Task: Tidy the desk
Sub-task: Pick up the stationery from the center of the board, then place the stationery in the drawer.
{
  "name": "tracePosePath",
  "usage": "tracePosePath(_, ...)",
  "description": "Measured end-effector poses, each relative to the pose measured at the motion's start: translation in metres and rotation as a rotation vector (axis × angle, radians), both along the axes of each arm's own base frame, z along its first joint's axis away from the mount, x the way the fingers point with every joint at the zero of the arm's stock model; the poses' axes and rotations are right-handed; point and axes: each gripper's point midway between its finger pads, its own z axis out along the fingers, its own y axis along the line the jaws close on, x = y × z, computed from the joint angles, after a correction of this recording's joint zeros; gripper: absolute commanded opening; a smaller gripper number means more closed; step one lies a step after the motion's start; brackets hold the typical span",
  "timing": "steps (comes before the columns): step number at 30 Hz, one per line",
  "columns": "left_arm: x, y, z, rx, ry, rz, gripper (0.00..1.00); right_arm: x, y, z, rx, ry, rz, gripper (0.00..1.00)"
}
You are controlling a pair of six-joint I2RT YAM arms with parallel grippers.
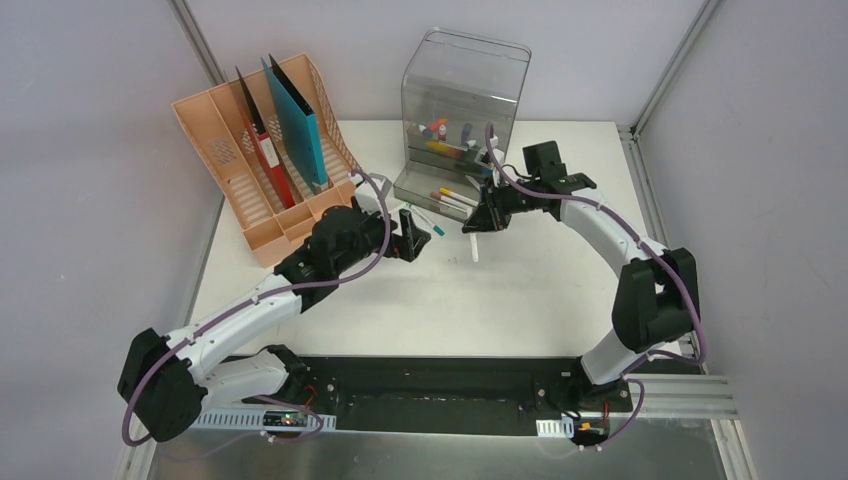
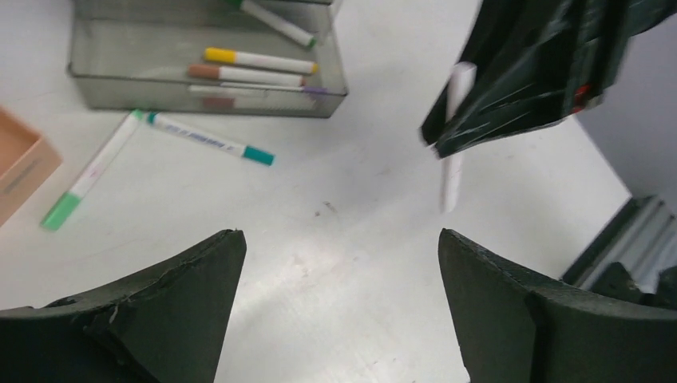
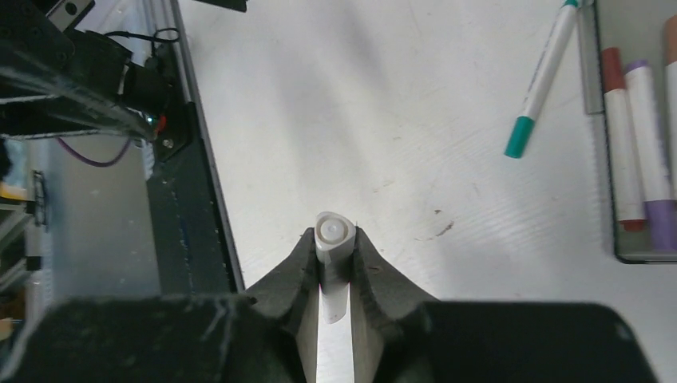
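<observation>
The white desk (image 1: 520,300) carries loose markers. My right gripper (image 3: 333,239) is shut on a white marker (image 3: 334,230), which is held well above the desk; from above, the right gripper (image 1: 484,218) holds that white marker (image 1: 474,246) in front of the drawer. My left gripper (image 2: 339,239) stands open over bare desk with nothing between its fingers; from above, the left gripper (image 1: 412,243) is left of the right one. A teal-capped pen (image 2: 211,140) and a green-capped marker (image 2: 92,171) lie on the desk ahead of it.
A clear grey drawer box (image 1: 460,90) stands at the back, its pulled-out drawer (image 2: 104,92) holding several markers. A peach file rack (image 1: 255,160) with red and teal folders stands at the back left. The black front rail (image 1: 430,385) runs along the near edge.
</observation>
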Motion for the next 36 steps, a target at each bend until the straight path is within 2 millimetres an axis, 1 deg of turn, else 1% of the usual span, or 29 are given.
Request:
tracePosePath(4,-0.002,0.024,-0.018,0.071,0.007,0.084,0.99,0.007,-0.009,0.007,-0.077,-0.107,0.027,0.00)
tracePosePath(7,-0.007,0.043,-0.031,0.123,0.014,0.132,0.99,0.014,-0.014,0.021,-0.122,-0.187,0.046,0.00)
tracePosePath(10,-0.013,0.056,-0.039,0.154,0.013,0.156,0.99,0.027,-0.017,0.040,-0.170,-0.273,0.061,0.00)
tracePosePath(13,-0.019,0.065,-0.046,0.174,0.011,0.169,0.99,0.046,-0.015,0.058,-0.225,-0.353,0.063,0.00)
tracePosePath(15,-0.023,0.070,-0.053,0.186,0.019,0.172,0.99,0.059,-0.012,0.065,-0.262,-0.400,0.058,0.00)
tracePosePath(17,-0.026,0.074,-0.060,0.196,0.027,0.176,0.99,0.070,-0.007,0.070,-0.308,-0.444,0.054,0.00)
tracePosePath(19,-0.029,0.077,-0.065,0.206,0.034,0.182,0.99,0.078,0.000,0.070,-0.358,-0.477,0.057,0.00)
tracePosePath(21,-0.031,0.080,-0.067,0.208,0.034,0.184,0.99,0.085,0.007,0.067,-0.406,-0.505,0.066,0.00)
tracePosePath(23,-0.032,0.081,-0.067,0.206,0.031,0.184,0.99,0.091,0.014,0.060,-0.466,-0.531,0.076,0.00)
tracePosePath(28,-0.034,0.082,-0.065,0.199,0.026,0.184,0.98,0.106,0.027,0.030,-0.602,-0.540,0.092,0.00)
tracePosePath(30,-0.035,0.083,-0.065,0.198,0.025,0.185,0.98,0.117,0.028,0.017,-0.649,-0.536,0.084,0.00)
tracePosePath(33,-0.036,0.083,-0.065,0.198,0.025,0.185,0.98,0.137,0.024,-0.004,-0.726,-0.540,0.072,0.00)
tracePosePath(36,-0.036,0.084,-0.064,0.195,0.022,0.185,0.98,0.149,0.017,-0.028,-0.798,-0.540,0.086,0.00)
